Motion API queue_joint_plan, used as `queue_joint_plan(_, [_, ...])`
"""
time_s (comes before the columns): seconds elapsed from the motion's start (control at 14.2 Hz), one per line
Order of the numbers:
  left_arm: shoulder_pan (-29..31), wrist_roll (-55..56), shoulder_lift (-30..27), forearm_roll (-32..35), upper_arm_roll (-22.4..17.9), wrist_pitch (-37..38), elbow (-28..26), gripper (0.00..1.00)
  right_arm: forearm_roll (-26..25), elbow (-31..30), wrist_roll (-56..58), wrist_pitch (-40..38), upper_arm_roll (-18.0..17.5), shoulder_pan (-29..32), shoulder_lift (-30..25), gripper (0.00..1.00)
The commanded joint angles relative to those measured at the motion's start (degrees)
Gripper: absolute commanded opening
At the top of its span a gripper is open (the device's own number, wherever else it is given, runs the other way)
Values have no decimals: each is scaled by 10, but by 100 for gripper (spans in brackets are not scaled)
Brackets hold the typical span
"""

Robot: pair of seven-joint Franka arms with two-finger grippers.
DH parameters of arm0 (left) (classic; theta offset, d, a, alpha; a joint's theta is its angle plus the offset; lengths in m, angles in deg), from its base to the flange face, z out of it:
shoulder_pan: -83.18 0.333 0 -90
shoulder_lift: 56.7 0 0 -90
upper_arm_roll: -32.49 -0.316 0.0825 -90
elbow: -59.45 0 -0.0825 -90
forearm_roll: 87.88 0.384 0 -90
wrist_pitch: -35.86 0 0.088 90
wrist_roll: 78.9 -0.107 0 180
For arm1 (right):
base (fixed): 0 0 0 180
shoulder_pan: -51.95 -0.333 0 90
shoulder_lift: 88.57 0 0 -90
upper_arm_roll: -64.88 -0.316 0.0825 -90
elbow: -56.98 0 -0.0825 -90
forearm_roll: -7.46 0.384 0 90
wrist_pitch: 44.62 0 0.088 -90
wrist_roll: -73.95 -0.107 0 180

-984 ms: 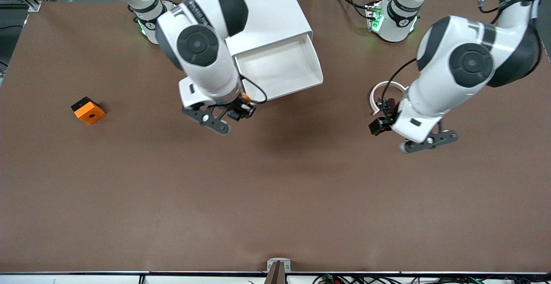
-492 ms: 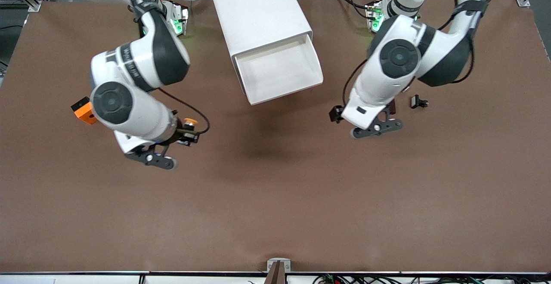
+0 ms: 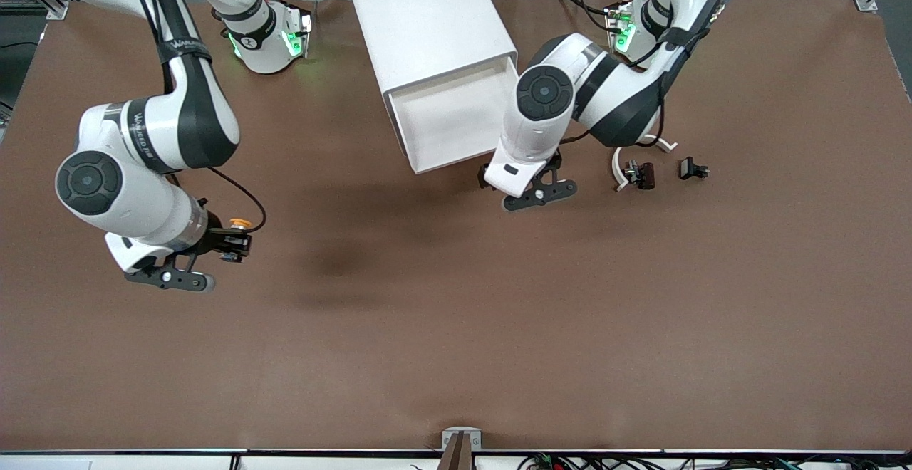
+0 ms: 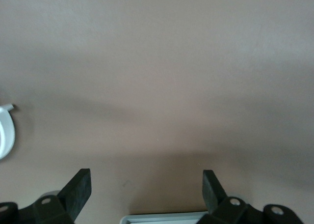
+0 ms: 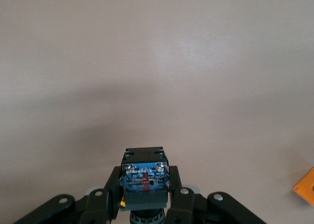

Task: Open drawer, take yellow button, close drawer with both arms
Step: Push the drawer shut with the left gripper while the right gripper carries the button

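The drawer (image 3: pixel 456 117) stands pulled out of the top of the white cabinet (image 3: pixel 427 14), and its tray looks empty. My right gripper (image 3: pixel 231 241) is shut on the button (image 3: pixel 239 224), whose orange cap shows above the bare table toward the right arm's end. In the right wrist view the button's black body with its blue label (image 5: pixel 144 170) sits between the fingers of my right gripper (image 5: pixel 143 184). My left gripper (image 3: pixel 491 172) is open and empty at the drawer's front corner. The left wrist view shows that gripper (image 4: pixel 147 177) with its fingers wide apart over the drawer's edge (image 4: pixel 167 217).
A white ring-shaped piece (image 3: pixel 621 164) and two small black parts (image 3: pixel 641 173) (image 3: pixel 692 169) lie toward the left arm's end of the table. The orange block shows only at the edge of the right wrist view (image 5: pixel 306 187).
My right arm has carried the button away from the drawer toward the right arm's end of the table. My left gripper has moved from the white ring to the drawer's front corner.
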Motion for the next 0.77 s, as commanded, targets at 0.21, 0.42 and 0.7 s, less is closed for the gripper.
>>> queue_joint_plan(0.21, [-51,70,12,0,1,13,0,100,-29,-144,77,138,-12,82,-45,0])
queue_joint_plan(0.42, [-64,81,16,-33,13,28,1,100,-29,-154,99,186,-12,116,-32,0])
queue_joint_plan(0.7, [-66,75,28,-98,43,29,-1,100,-28,-150,148,233,-13,154,12,0])
